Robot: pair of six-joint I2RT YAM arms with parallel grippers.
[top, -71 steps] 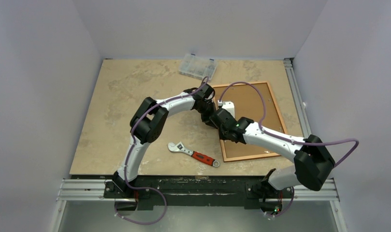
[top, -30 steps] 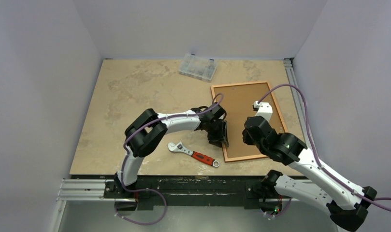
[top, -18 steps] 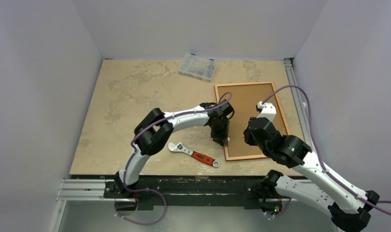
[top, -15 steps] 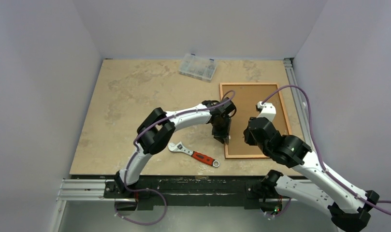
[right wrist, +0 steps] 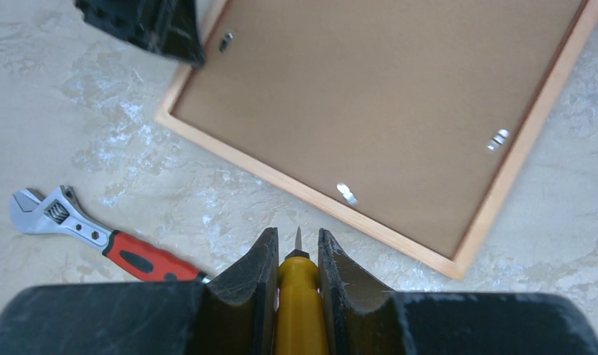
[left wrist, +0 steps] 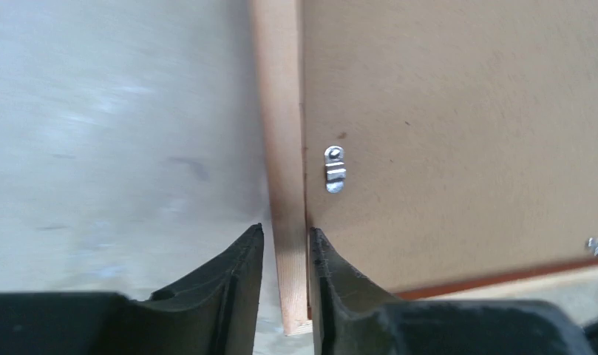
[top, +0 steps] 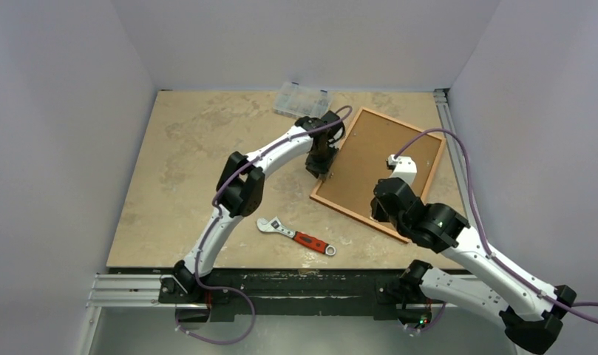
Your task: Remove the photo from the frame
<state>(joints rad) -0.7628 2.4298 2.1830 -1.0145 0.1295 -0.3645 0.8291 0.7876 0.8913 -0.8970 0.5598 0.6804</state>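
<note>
The frame (top: pixel 341 211) lay back-up on the table (top: pixel 207 163), right of centre and turned at an angle, so that one corner pointed toward the far edge and another toward the arms. Its brown backing board (top: pixel 369 148) filled the opening, and the photo itself did not show in any view. The left arm reached out across the table to the frame's left rail. In the left wrist view the left claw (left wrist: pixel 284 235) was closed over that pale wooden rail near a corner, with one finger on the outer side and the other on the board side, just beside a small metal clip (left wrist: pixel 334 168). The right arm was bent over the near half of the frame. Its right claw (right wrist: pixel 297 235) was clamped on the handle of a yellow-handled screwdriver (right wrist: pixel 301 296), whose thin tip stuck out past the fingers. In the right wrist view that tip appeared over bare table, just short of the frame's near rail and not touching it. A wrench (top: pixel 296 237) with a red grip lay on the table to the left of the frame's near corner, apart from it. A clear plastic box (top: pixel 303 100) sat near the far edge, just beyond the left arm's wrist.
</note>
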